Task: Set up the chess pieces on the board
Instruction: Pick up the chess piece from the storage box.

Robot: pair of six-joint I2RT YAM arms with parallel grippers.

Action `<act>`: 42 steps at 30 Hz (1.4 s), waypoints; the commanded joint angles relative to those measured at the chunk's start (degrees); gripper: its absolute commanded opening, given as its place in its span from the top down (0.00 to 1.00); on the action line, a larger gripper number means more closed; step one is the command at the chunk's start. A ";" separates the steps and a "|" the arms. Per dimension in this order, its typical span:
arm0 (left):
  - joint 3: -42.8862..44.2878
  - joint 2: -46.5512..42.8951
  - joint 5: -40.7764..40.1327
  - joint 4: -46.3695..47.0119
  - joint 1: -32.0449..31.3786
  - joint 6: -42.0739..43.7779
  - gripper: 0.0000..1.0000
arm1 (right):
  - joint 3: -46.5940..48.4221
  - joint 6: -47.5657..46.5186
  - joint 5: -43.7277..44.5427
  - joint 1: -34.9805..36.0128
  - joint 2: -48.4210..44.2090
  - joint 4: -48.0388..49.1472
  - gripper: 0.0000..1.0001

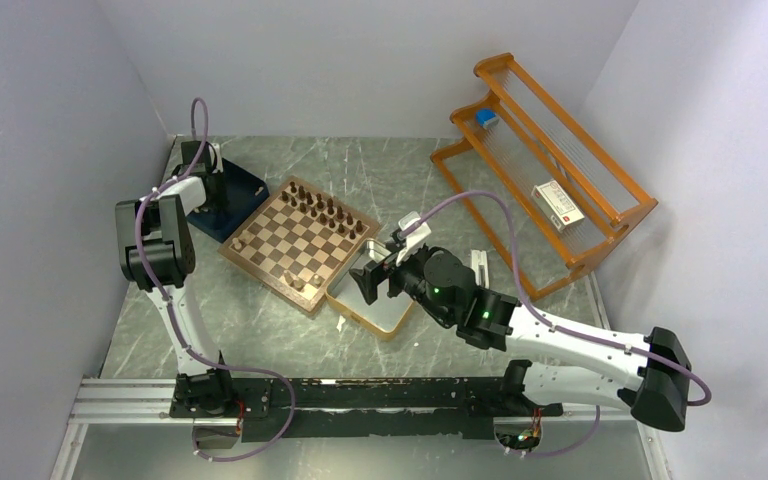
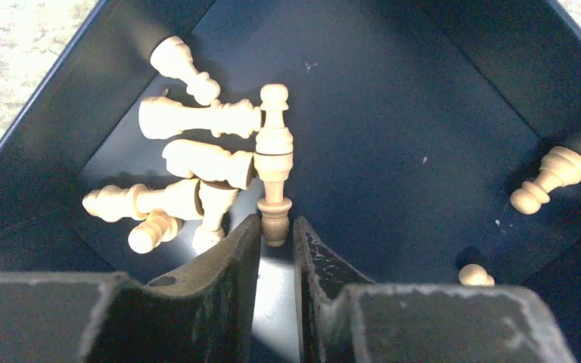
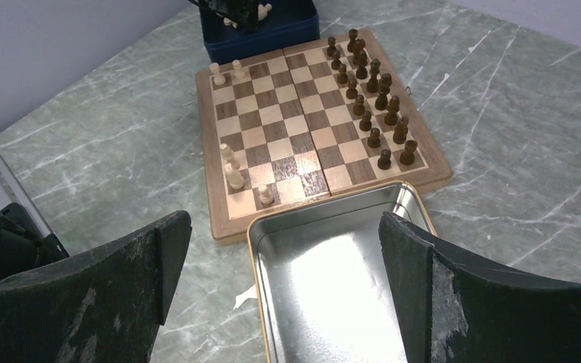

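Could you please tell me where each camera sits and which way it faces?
Top external: above and behind the bases, looking down on the table; both arms show, the left gripper in the navy tray, the right gripper above the tin.
Left wrist: looks down into the tray at pale chess pieces; its fingers flank one piece.
Right wrist: looks across the tin to the board; its spread fingers frame the view.
Shared: top external and right wrist both show board, tin and tray.
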 commanded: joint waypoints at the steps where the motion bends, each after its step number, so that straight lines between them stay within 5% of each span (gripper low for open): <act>1: 1.41 1.23 2.26 -1.16 0.24 -0.70 0.75 | -1.21 0.82 1.26 -0.13 -1.45 1.43 0.00; 17: 3.04 3.21 0.53 2.18 0.17 -1.30 0.67 | -0.06 0.04 1.98 -0.10 -1.83 0.18 0.00; 29: 4.77 -0.21 2.28 -2.13 -0.33 -3.73 0.82 | 0.36 1.38 0.76 -0.11 -0.33 1.71 0.00; 42: 5.16 -6.98 5.05 -5.70 -0.75 -6.43 0.87 | -1.97 5.05 -0.65 -0.13 -2.18 3.10 0.00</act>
